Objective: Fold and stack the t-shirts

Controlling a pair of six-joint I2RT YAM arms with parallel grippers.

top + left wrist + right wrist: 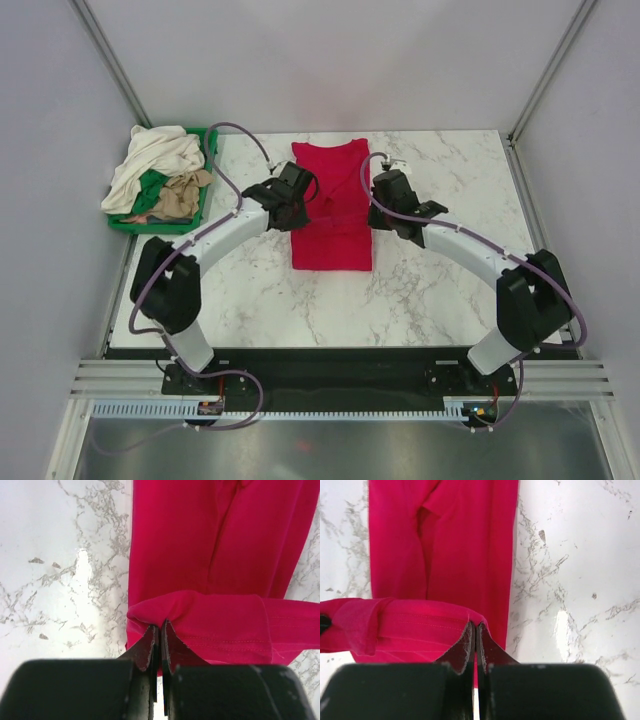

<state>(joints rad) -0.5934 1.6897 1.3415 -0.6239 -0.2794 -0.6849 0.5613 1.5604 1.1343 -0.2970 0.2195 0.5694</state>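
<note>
Pinching with left pincer (160, 629) clamped on the left side, a raised stitched fold of the red shirt (332, 245), the rest flat mid-surface (440, 290), lengthwise ahead, right pincer (475, 627) clamped equally near on the right.

left gripper (159, 632) & right gripper (475, 632): tips hidden under wrist bodies in top view; pinched bit of red t-shirt (331, 240) buried btwn tips. Wrist cams crop shirt at top. Green tray (160, 227) mostly under cream t-shirt (155, 152) + tan t-shirt (185, 192)

A white marble-patterned table (440, 290) stands between plain pale grey walls (330, 60) with metal corner posts (110, 60).
</note>
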